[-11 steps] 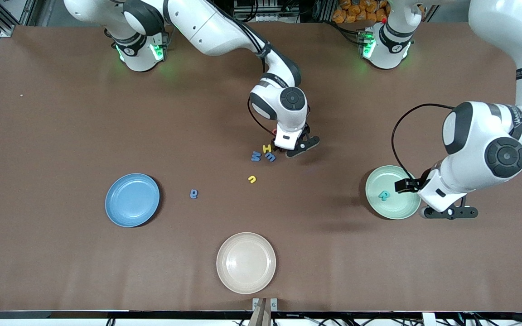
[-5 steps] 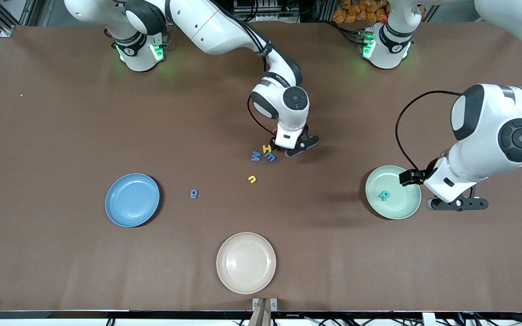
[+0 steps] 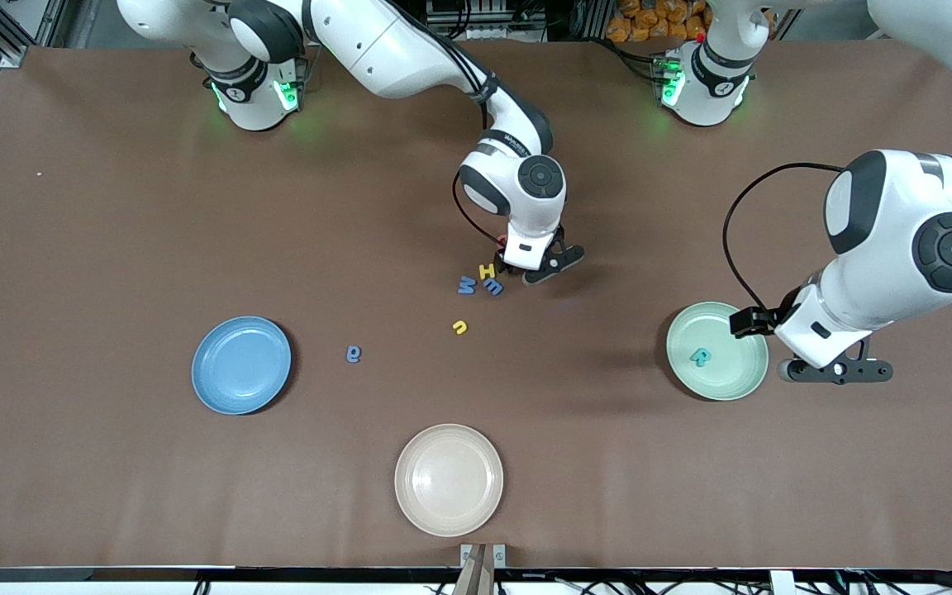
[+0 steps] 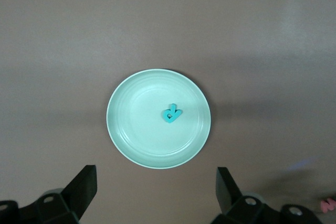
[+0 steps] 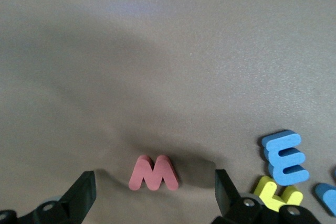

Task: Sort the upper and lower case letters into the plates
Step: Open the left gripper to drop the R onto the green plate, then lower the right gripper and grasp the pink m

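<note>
Right gripper (image 3: 535, 268) sits low with fingers spread either side of the small red foam letter M (image 5: 154, 173), seemingly straddling it, while the left arm waits.

red letter (image 5: 154, 173): in the front view almost wholly hidden under the right claw (image 3: 535, 271); only a red speck shows beside the yellow H (image 3: 487, 270).
yellow H: partly hidden by a finger in the right wrist view.
blue letter at that view's edge (image 5: 328, 196): only a corner shows; shape cannot be told.
left claw (image 3: 835, 372): its fingertips both show in the left wrist view.
small blue letter (image 3: 353, 354) near the blue plate (image 3: 241, 364): too small to read.
</note>
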Available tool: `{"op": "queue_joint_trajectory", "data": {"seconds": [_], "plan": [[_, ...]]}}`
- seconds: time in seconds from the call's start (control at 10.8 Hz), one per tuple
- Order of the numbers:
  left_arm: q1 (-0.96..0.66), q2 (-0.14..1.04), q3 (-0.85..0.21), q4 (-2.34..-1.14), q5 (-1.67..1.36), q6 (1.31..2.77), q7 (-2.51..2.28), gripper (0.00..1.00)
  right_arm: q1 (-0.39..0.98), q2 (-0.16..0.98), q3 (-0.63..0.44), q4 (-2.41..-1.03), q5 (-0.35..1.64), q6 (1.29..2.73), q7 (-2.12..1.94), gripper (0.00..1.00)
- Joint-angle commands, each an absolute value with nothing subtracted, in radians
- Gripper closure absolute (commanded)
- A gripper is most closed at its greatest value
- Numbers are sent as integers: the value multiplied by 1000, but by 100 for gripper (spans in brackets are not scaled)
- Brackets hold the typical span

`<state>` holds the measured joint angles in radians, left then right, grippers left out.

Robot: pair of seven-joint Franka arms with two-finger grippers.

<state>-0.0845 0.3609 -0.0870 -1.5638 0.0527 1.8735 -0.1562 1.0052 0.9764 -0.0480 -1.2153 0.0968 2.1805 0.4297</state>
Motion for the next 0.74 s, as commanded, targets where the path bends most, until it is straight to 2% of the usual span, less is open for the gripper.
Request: {"op": "queue_joint_trajectory", "data": {"seconds": [0.0,0.65], "plan": [[-78,342,-86,-1555,35,1845,-129,0,1022,996,-66,-1187,86,2193,425,0],[-80,342,-86,-1555,35,1845,-121,0,1029,1000,-66,-1195,55,2204,425,0]]}}
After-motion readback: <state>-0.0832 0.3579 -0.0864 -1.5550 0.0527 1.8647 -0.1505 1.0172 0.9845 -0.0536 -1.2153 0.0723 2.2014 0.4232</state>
